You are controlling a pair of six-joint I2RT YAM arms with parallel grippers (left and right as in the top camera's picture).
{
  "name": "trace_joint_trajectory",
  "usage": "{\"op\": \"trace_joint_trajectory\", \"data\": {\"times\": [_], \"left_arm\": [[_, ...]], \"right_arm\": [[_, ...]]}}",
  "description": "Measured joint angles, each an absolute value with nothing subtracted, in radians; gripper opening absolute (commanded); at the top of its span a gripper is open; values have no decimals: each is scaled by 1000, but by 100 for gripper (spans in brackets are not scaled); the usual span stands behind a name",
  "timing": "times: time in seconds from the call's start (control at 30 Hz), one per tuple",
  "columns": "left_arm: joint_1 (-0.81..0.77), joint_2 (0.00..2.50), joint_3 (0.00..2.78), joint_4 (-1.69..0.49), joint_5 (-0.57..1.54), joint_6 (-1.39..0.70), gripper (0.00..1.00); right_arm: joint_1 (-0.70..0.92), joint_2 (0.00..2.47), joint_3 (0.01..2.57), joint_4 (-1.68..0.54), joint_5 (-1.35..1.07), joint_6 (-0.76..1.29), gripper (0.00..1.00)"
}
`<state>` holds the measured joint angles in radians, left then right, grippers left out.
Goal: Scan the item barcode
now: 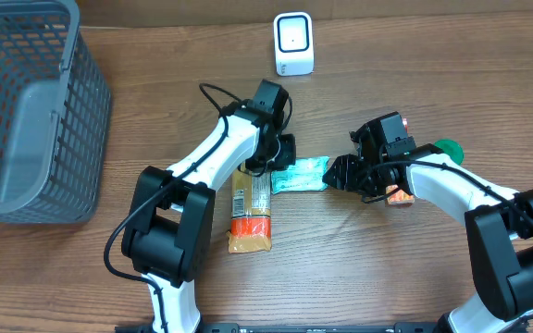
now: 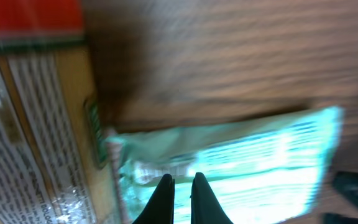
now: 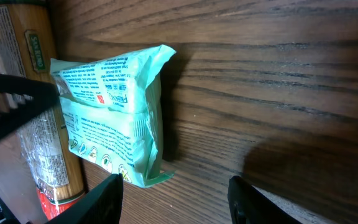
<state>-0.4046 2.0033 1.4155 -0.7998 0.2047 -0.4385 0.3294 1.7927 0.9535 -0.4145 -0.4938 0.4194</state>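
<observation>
Wood-grain table [image 1: 359, 268], overhead view: grey mesh basket [image 1: 26, 111] at far left, white scanner [image 1: 293, 43] upright at the far edge. The left gripper [image 1: 276, 165] and right gripper [image 1: 339, 174] face each other. The teal packet [image 1: 303, 174] lies flat between them, touching the left tips and just ahead of the right tips. A long tan and red package [image 1: 251, 217] lies beside the left gripper, its long side against the packet's left end.

Left wrist view (blurred): both fingers [image 2: 160, 199] are pressed together, tips over the near edge of the teal packet. Cannot tell whether any film is pinched between them. The tan package sits to the left of the fingers.

Right wrist view: fingers [image 3: 107, 202] stand well apart with bare wood between them. The packet lies ahead of the left-hand finger, its lower corner just beyond that tip and not between the two. The other arm's dark finger [image 3: 11, 109] meets the packet's far corner.
</observation>
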Motion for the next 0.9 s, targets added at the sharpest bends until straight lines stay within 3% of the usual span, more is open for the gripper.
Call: {"op": "trace_joint_trajectory", "data": {"times": [0.63,0.9], "left_arm": [[-415,1994,1320,-670,118,-469,4],[-442,1988,1308,-639,103,-472,4]], "right_arm": [[330,1793,953,-413,-493,422,56],[329,1793,953,-410,-494,437,62]]}}
